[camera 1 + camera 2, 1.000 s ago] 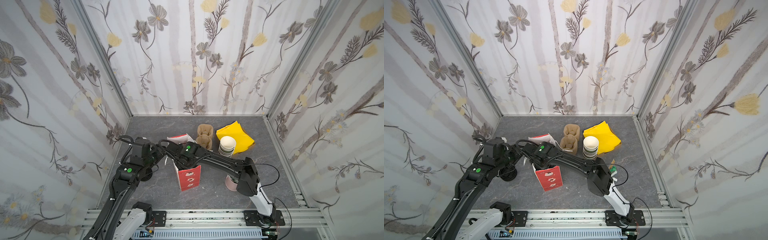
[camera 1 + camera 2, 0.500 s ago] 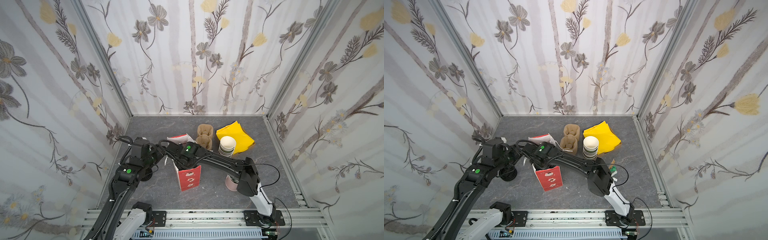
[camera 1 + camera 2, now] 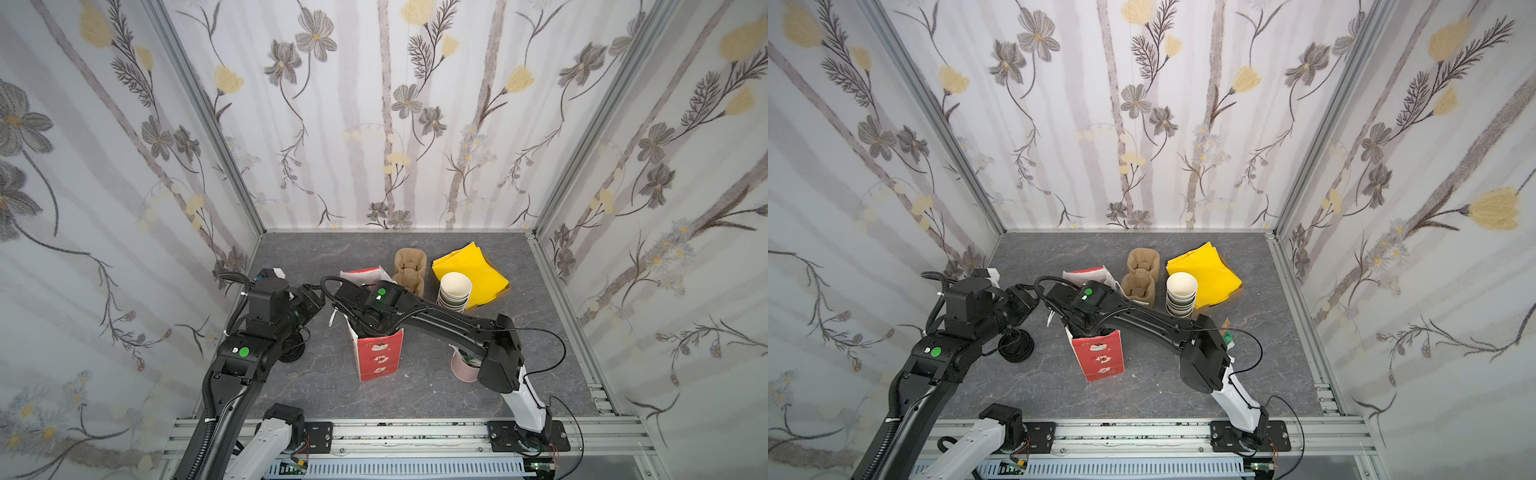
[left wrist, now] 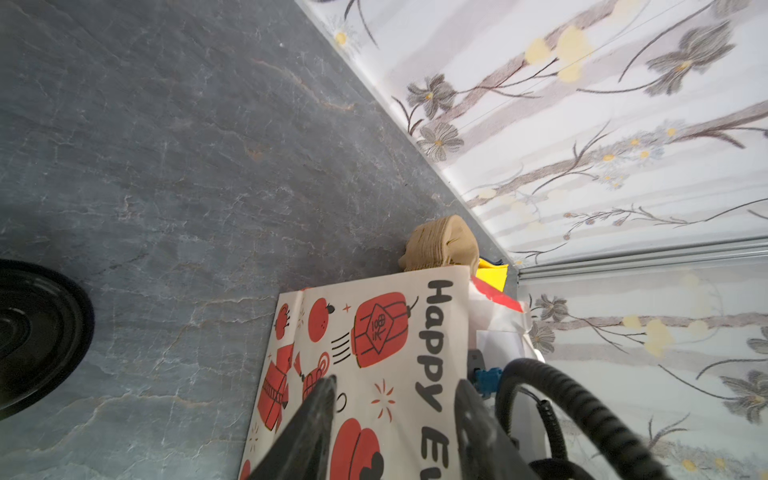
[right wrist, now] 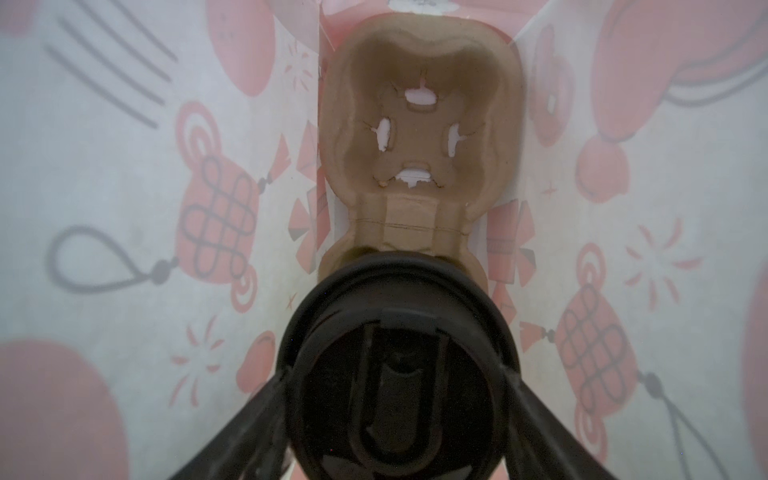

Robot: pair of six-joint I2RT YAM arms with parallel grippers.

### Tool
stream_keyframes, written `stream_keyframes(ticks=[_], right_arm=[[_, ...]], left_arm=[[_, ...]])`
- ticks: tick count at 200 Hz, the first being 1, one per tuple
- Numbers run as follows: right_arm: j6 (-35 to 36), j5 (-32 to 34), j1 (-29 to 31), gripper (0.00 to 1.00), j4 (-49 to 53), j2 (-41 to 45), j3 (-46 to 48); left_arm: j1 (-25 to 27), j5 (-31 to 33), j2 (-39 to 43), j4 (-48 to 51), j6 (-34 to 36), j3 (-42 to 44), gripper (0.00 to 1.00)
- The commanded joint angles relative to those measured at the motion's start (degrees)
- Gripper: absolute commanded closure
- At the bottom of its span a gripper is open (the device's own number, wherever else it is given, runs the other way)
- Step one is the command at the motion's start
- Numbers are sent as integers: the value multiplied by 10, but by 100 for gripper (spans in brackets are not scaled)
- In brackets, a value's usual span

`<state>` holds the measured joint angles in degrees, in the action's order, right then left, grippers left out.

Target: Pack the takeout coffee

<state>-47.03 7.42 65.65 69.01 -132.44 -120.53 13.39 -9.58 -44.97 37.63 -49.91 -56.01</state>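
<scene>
Inside printed bag [image 3: 380,357], over 1 end of pulp carrier [image 5: 419,137]: takeout coffee [image 5: 399,316], flanked by right gripper [image 5: 398,376], grip undeterminable. Left gripper [image 4: 394,382] parted beside bag's outer wall. Behind: cup stack [image 3: 455,289], yellow napkins [image 3: 473,266]; right arm [image 3: 449,324] across pink cup [image 3: 459,372].

- Grey marbled tabletop [image 3: 316,257], walled on three sides.
- Centre: upright red-and-white paper bag [image 3: 380,359]; to its left, black lids [image 3: 1016,347].
- Behind: brown pulp carriers [image 3: 409,268], stacked paper cups [image 3: 454,291], yellow sheets [image 3: 473,266].
- Right: pink cup [image 3: 461,370], partly hidden.
</scene>
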Motion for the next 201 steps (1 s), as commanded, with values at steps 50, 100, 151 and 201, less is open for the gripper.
stream_keyframes(ticks=[50, 100, 151, 201], right_arm=[[-6, -3, 0, 24, -28, 8, -1], [-5, -7, 1, 24, -35, 9, -1], [-3, -10, 0, 24, -43, 10, 0], [-2, -15, 0, 23, -52, 10, 0]], left_arm=[[0, -136, 6, 55, 3, -5, 46], [0, -152, -15, 77, 2, -13, 49], [0, -156, -4, 80, -13, -33, 41], [-1, -152, -38, 71, 11, -21, 46]])
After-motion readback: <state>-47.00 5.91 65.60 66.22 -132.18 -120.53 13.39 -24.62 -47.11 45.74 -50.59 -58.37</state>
